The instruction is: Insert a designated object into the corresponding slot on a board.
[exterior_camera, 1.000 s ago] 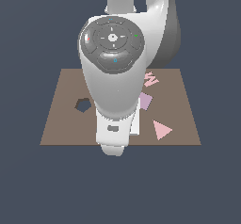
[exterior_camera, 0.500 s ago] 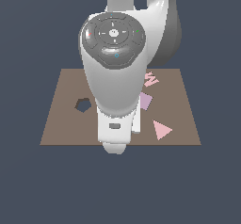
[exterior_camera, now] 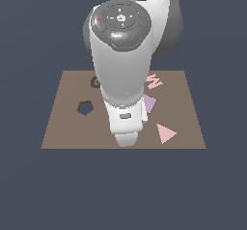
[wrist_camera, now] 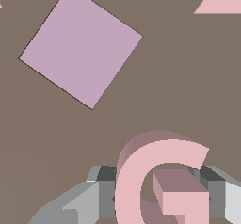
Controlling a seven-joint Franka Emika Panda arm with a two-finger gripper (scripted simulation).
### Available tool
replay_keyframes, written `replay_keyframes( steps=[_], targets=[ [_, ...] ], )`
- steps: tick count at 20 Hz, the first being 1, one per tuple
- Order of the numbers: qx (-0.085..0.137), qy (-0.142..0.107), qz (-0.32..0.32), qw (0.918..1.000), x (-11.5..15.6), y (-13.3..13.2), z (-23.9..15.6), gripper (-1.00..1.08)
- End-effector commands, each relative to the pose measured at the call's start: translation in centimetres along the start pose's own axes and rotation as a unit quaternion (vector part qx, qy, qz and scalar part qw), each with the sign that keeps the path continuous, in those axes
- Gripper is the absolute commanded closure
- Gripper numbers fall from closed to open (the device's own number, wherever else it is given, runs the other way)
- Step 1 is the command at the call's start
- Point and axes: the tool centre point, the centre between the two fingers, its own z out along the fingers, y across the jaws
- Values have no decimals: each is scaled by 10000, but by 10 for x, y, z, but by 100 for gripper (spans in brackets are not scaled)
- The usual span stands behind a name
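A: One arm, hand [wrist_camera: 160, 195] clamped on the pink G [wrist_camera: 162, 180], fingers [wrist_camera: 84, 199] on both sides of it, G above the board [exterior_camera: 62, 122].

B: Slot?

A: G-shaped slot [exterior_camera: 95, 82] at the board's far edge, half hidden behind the arm. Dark pentagon cutout [exterior_camera: 85, 107] nearer, on the exterior view's left.

B: Other pieces?

A: Lilac square [wrist_camera: 80, 46] near the G, pink triangle [exterior_camera: 166, 133] and pink M [exterior_camera: 154, 81] on the exterior view's right.

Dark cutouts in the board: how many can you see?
2. The pentagon cutout is at the exterior view's left; a second cutout shows partly behind the arm. The arm may hide others on the board.
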Motion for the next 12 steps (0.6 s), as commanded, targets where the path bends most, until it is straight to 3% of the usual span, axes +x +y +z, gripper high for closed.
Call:
replay_keyframes(
  steps=[1,7,12],
  targets=[
    [-3,-1,-330,9995,2,-10,-1,108],
    [-4,0,-1311,9914,2,-41,-2,108],
    [-4,0,-2263,9740,-3,-70,-3,108]
  ],
)
